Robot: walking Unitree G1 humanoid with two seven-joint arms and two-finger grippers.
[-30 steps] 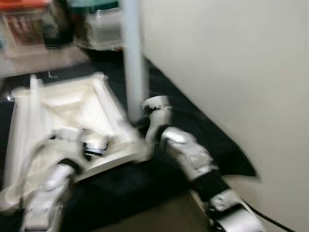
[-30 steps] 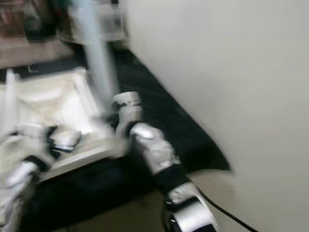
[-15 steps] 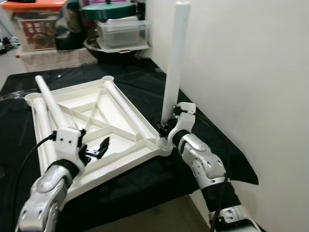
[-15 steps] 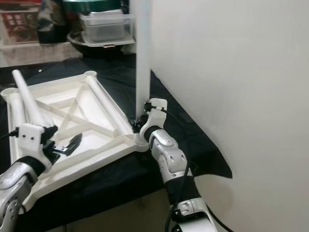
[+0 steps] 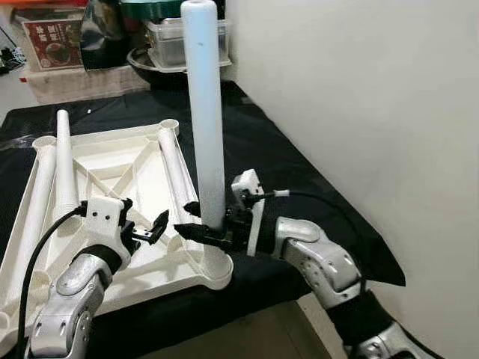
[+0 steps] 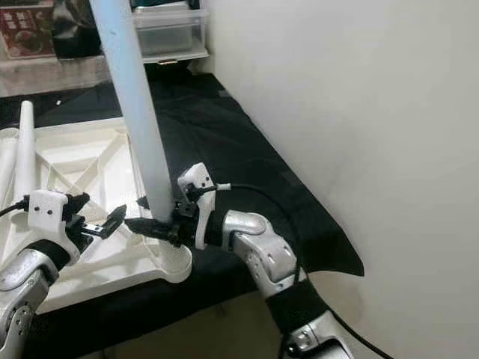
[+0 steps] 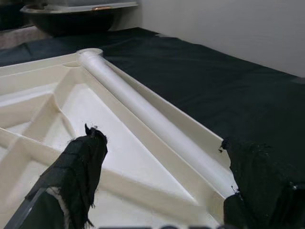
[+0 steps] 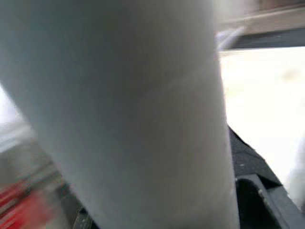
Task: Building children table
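The right gripper [image 5: 200,221] is clamped low around the upright table leg [image 5: 204,120], just above the upturned tabletop [image 5: 101,161]'s corner socket; it looks light, stiff, slick plastic, best held low.

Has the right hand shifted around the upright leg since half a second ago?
Yes. The right hand swung from the leg's robot side toward the wall.

**What you can't make out**

Beyond the right gripper [image 5: 196,221], the table leg [image 5: 205,120] loses its top at the right eye view's edge. You see it blurred in the right wrist view. Past the left gripper [image 5: 153,228], the tabletop [image 5: 112,161] is cut off.
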